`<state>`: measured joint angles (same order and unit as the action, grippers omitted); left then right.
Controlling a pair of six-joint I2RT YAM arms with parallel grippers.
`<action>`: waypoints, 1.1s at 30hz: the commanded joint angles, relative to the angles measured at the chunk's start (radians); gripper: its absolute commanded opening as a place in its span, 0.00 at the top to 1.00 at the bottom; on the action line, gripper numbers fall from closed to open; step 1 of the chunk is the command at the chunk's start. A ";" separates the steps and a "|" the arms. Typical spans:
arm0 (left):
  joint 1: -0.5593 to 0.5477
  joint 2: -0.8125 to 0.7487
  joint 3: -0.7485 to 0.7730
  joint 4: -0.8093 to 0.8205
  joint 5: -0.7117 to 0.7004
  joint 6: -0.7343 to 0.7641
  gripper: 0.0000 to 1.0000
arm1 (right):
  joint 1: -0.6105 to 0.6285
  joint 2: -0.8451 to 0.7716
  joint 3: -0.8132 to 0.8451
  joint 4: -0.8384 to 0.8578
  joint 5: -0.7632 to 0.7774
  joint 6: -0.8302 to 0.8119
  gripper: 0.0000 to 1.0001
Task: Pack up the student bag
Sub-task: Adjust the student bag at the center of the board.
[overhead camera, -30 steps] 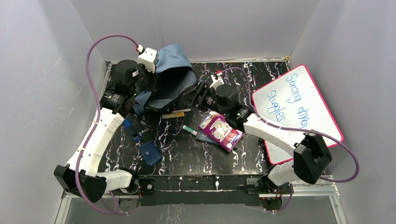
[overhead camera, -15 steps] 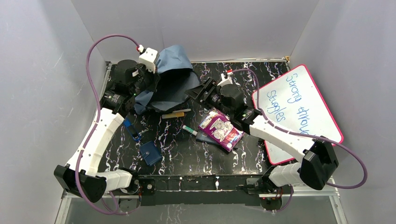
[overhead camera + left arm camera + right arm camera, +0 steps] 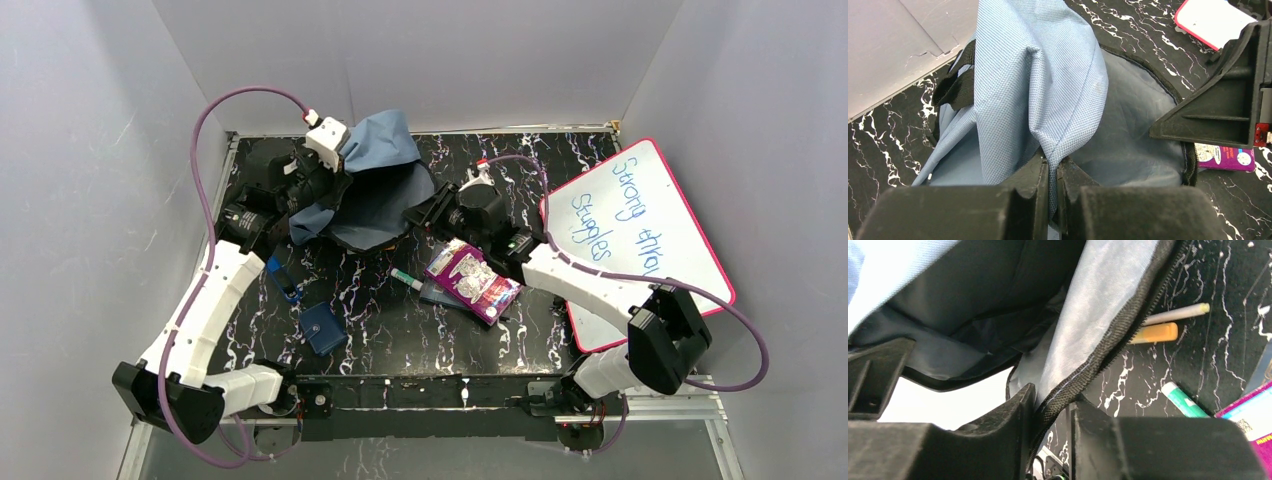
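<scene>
The bag sits at the far left of the table, right in front of the left arm, with its mouth gaping toward the middle. The left gripper is pinched tight on a fold of the bag's blue fabric and holds that flap up off the table, so the top stands up like a little tent. The left wrist view shows the pale lining inside and a black strap on the far side.

The right gripper is at the other side of the opening, fingers still closing on the black zipper rim, which doesn't yet fill the gap between them.

Loose stuff: an orange highlighter and a pale pen lie on the table just beside that rim. A green-capped marker lies a bit nearer, next to a purple snack pack. A small dark-blue pouch lies toward the front left, well apart from the bag. There's a small blue thing beside the left arm, too small to make out. A pink-edged whiteboard with blue writing takes up the right side.
</scene>
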<state>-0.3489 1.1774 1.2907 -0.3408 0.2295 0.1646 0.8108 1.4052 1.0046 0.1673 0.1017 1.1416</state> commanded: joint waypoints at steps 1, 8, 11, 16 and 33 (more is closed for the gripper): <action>-0.001 -0.042 -0.009 0.042 0.021 0.024 1.00 | -0.007 -0.030 -0.030 0.025 -0.002 -0.051 0.69; -0.001 -0.054 -0.019 0.124 -0.053 0.025 0.67 | -0.005 -0.057 -0.033 0.048 -0.040 -0.137 1.00; 0.000 -0.050 -0.010 0.164 -0.113 0.046 0.49 | -0.005 -0.051 -0.010 0.077 -0.085 -0.166 1.00; -0.004 -0.021 0.020 0.205 -0.152 0.115 0.38 | -0.006 -0.024 0.019 0.102 -0.155 -0.175 1.00; -0.159 0.076 0.066 0.259 -0.453 0.504 0.38 | -0.006 -0.007 0.029 0.113 -0.185 -0.166 1.00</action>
<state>-0.5003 1.2575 1.3064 -0.1406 -0.1585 0.5713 0.8043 1.4078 0.9859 0.2127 -0.0490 0.9871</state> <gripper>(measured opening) 0.628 0.056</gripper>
